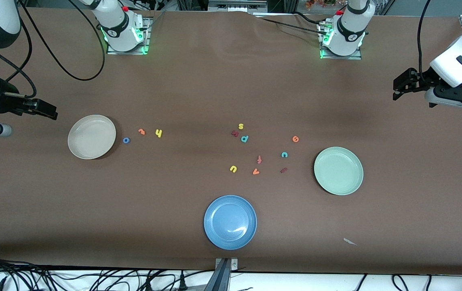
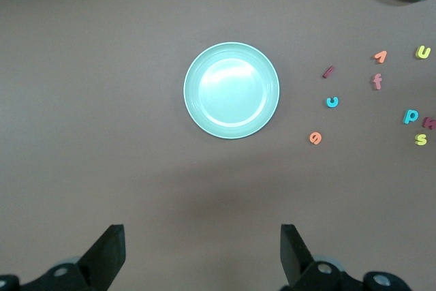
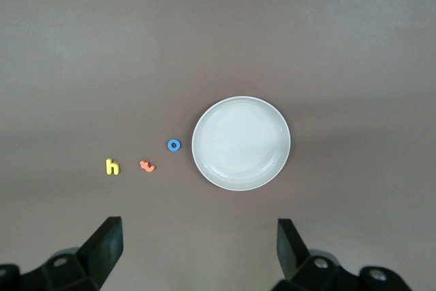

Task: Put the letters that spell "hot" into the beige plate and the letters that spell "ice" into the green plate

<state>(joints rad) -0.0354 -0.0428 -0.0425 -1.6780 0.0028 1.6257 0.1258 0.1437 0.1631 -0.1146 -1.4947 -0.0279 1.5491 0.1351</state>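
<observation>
The beige plate (image 1: 91, 136) (image 3: 241, 142) lies empty toward the right arm's end. Beside it lie the blue o (image 1: 126, 140) (image 3: 174, 145), orange t (image 1: 142, 131) (image 3: 146, 165) and yellow h (image 1: 158, 133) (image 3: 112, 166). The green plate (image 1: 338, 170) (image 2: 231, 90) lies empty toward the left arm's end. Close by are the orange e (image 1: 295, 139) (image 2: 315, 138), teal c (image 1: 284, 154) (image 2: 332, 102) and dark red i (image 1: 283, 170) (image 2: 328, 71). My right gripper (image 1: 51, 111) (image 3: 199, 247) hangs open above bare table beside the beige plate. My left gripper (image 1: 396, 89) (image 2: 203, 250) hangs open beside the green plate.
A blue plate (image 1: 230, 222) lies nearest the front camera. Mid-table are a yellow s (image 1: 241, 126), a dark red letter (image 1: 235, 133), teal p (image 1: 244, 138), red-orange f (image 1: 259, 159), yellow u (image 1: 233, 169) and orange v (image 1: 256, 171). A paper scrap (image 1: 350, 241) lies near the front edge.
</observation>
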